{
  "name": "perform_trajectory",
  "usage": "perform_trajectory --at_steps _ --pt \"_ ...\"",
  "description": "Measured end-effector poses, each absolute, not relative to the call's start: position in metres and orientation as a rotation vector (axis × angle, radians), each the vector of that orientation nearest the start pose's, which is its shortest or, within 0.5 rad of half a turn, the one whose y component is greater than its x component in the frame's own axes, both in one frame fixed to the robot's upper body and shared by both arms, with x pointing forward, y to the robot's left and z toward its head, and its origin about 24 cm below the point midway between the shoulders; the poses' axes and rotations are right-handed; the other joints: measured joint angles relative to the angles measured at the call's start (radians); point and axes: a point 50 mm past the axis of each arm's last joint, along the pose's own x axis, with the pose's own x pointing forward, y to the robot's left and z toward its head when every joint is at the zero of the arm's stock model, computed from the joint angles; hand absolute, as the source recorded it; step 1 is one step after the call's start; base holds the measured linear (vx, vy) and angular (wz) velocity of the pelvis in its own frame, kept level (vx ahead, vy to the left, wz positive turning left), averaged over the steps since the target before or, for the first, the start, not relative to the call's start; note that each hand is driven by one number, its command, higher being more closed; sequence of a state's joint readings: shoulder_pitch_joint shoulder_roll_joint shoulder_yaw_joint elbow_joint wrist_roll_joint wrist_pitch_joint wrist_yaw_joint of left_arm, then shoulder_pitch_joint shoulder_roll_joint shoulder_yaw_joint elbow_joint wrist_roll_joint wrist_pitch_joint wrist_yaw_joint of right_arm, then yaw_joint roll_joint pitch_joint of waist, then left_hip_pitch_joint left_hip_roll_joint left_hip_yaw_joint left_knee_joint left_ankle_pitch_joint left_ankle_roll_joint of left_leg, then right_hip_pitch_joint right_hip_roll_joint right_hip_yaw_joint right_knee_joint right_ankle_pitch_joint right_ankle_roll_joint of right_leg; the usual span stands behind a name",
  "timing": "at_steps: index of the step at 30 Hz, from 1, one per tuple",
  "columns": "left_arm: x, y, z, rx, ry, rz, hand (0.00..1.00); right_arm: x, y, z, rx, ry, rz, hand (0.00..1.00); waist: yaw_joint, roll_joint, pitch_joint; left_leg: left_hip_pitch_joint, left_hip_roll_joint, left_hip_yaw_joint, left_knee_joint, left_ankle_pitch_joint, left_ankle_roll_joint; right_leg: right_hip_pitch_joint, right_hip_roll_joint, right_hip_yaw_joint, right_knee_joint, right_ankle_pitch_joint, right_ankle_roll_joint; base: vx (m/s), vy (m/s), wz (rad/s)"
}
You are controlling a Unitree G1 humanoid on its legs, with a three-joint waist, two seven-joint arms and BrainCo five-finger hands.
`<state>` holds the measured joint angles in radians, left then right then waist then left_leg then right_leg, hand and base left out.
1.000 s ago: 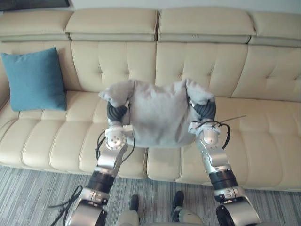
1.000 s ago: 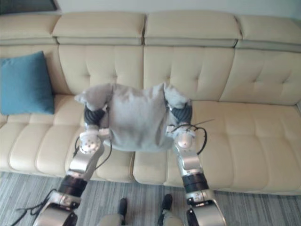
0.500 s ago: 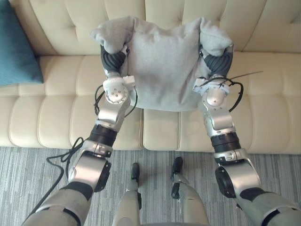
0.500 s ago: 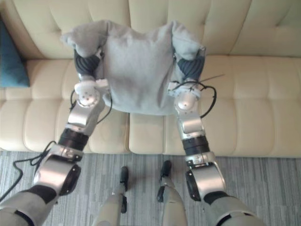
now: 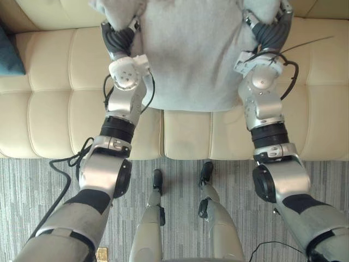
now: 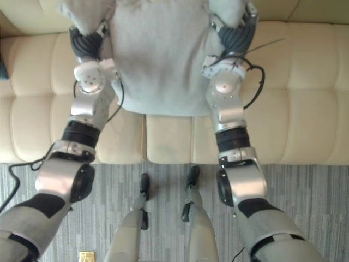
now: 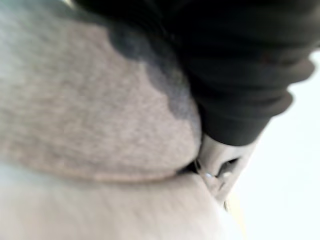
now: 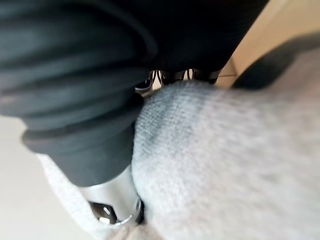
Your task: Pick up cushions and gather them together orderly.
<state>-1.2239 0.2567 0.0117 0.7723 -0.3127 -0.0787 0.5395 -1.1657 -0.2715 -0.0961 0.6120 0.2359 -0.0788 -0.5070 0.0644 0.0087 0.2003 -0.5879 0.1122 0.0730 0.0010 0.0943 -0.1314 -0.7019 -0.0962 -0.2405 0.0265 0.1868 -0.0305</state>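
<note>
Carrying soft grey fabric cushion (image 5: 191,54) between my left hand (image 5: 117,38) and right hand (image 5: 270,35), grip hidden, can't tell; next: park it against the middle of the sofa back.

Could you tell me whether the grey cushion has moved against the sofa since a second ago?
Yes, it has moved lower. The camera has tilted down too, and the grey cushion still hangs over the same seat seam of the sofa, short of its front edge.

grey cushion (image 5: 191,54): matt fuzzy cloth | sofa (image 5: 49,109): smooth cream leather | carpet (image 5: 32,191): ribbed pile
</note>
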Motion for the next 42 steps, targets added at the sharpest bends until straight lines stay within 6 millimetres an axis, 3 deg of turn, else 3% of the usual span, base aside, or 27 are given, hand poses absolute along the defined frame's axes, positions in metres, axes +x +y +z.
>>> perform_trajectory --at_steps 4,7,8,10,11,12,14,15,16,18,20,23,24,27,30,33,42 --pt "0.403 0.174 0.296 -0.227 -0.486 0.394 0.0 0.388 -0.195 0.309 0.312 -0.59 -0.4 0.0 0.0 0.0 0.0 0.02 0.002 -0.001 0.0 0.0 0.0 0.028 0.002 -0.005 -0.013 0.0 0.0 0.0 0.011 0.02" --pt "0.4 0.201 0.297 -0.275 -0.495 0.439 0.0 0.383 -0.224 0.31 0.358 -0.595 -0.428 0.0 -0.001 0.0 0.0 0.049 0.003 -0.001 -0.001 0.0 0.0 0.068 0.005 -0.011 -0.03 0.0 0.001 0.0 0.019 0.04" --pt "0.397 0.219 0.29 -0.311 -0.485 0.478 0.0 0.38 -0.243 0.301 0.357 -0.585 -0.464 0.0 -0.001 0.0 0.0 0.072 0.004 0.0 -0.004 -0.001 0.0 0.093 0.007 -0.013 -0.035 0.0 0.001 0.03 0.032 0.02" --pt "0.39 0.241 0.271 -0.307 -0.47 0.523 0.0 0.374 -0.263 0.28 0.328 -0.553 -0.496 0.0 -0.001 0.0 0.0 0.108 0.006 0.001 -0.018 -0.001 0.0 0.126 0.01 -0.013 -0.042 -0.003 0.005 0.04 0.037 0.0" --pt "0.385 0.254 0.252 -0.296 -0.45 0.55 0.0 0.369 -0.278 0.259 0.301 -0.51 -0.53 0.0 -0.003 0.0 0.0 0.127 0.005 0.001 -0.021 -0.001 0.0 0.15 0.011 -0.013 -0.052 -0.003 0.005 0.0 0.0 0.0" --pt "0.382 0.257 0.245 -0.289 -0.441 0.555 0.0 0.366 -0.282 0.252 0.291 -0.497 -0.541 0.0 -0.003 0.0 0.0 0.134 0.004 0.001 -0.022 -0.001 0.0 0.156 0.011 -0.013 -0.052 -0.003 0.005 0.05 0.043 0.03" --pt "0.364 0.271 0.195 -0.226 -0.368 0.572 0.0 0.346 -0.3 0.202 0.209 -0.405 -0.562 0.0 -0.003 -0.001 0.0 0.171 0.0 0.001 -0.027 -0.002 0.0 0.194 0.01 -0.013 -0.054 -0.006 0.01 0.06 0.052 0.01" --pt "0.361 0.272 0.185 -0.217 -0.349 0.572 0.0 0.343 -0.301 0.193 0.194 -0.386 -0.558 0.0 -0.003 0.0 0.0 0.177 0.0 0.0 -0.028 -0.002 0.0 0.2 0.01 -0.013 -0.054 -0.008 0.011 0.05 0.045 0.02" --pt "0.349 0.272 0.152 -0.194 -0.275 0.564 0.0 0.33 -0.305 0.164 0.158 -0.318 -0.548 0.0 -0.002 -0.001 0.0 0.201 -0.002 -0.001 -0.029 -0.003 0.002 0.223 0.01 -0.013 -0.053 -0.012 0.015 0.05 0.043 0.03" --pt "0.32 0.258 0.078 -0.201 -0.085 0.54 0.0 0.305 -0.298 0.104 0.108 -0.162 -0.516 0.0 -0.002 -0.001 0.0 0.264 0.0 -0.002 -0.029 -0.026 0.007 0.283 0.013 -0.012 -0.045 -0.032 0.021 0.06 0.052 0.01" --pt "0.3 0.243 0.039 -0.208 0.037 0.502 0.0 0.289 -0.29 0.071 0.111 -0.071 -0.494 0.0 -0.002 0.0 0.0 0.289 0.001 -0.002 -0.017 -0.047 0.012 0.305 0.013 -0.01 -0.025 -0.052 0.022 0.03 0.04 0.04" --pt "0.249 0.205 -0.037 -0.2 0.312 0.402 0.0 0.245 -0.258 -0.008 0.17 0.188 -0.467 0.0 0.001 -0.006 -0.006 0.327 -0.004 0.001 0.015 -0.082 0.024 0.344 0.005 -0.006 0.006 -0.084 0.041 0.0 0.016 -0.01" --pt "0.232 0.2 -0.058 -0.183 0.409 0.38 0.0 0.231 -0.244 -0.031 0.189 0.281 -0.45 0.0 0.0 -0.007 -0.01 0.347 -0.003 0.003 0.021 -0.09 0.024 0.364 0.006 -0.003 0.004 -0.086 0.043 -0.01 0.015 -0.08" --pt "0.195 0.191 -0.096 -0.143 0.606 0.347 0.0 0.195 -0.221 -0.078 0.211 0.495 -0.433 0.0 -0.001 -0.002 -0.053 0.394 0.0 0.012 0.021 -0.102 0.023 0.412 0.011 0.001 -0.012 -0.091 0.042 0.02 0.012 -0.09" --pt "0.16 0.181 -0.126 -0.107 0.794 0.312 0.0 0.162 -0.21 -0.111 0.191 0.685 -0.42 0.0 -0.003 0.001 -0.118 0.45 0.003 0.032 0.02 -0.123 0.02 0.47 0.02 0.016 -0.041 -0.089 0.046 0.06 0.027 -0.2" --pt "0.137 0.173 -0.143 -0.088 0.92 0.294 0.0 0.141 -0.203 -0.131 0.201 0.812 -0.423 0.0 -0.006 0.0 -0.162 0.508 0.006 0.06 0.019 -0.148 0.015 0.531 0.026 0.04 -0.073 -0.082 0.055 0.06 0.04 -0.26" --pt "0.114 0.174 -0.156 -0.012 1.038 0.262 0.0 0.111 -0.202 -0.149 0.177 0.961 -0.432 0.0 -0.006 -0.008 -0.208 0.627 0.009 0.127 0.021 -0.181 0.012 0.622 0.038 0.113 -0.099 -0.074 0.069 0.06 0.028 -0.25"
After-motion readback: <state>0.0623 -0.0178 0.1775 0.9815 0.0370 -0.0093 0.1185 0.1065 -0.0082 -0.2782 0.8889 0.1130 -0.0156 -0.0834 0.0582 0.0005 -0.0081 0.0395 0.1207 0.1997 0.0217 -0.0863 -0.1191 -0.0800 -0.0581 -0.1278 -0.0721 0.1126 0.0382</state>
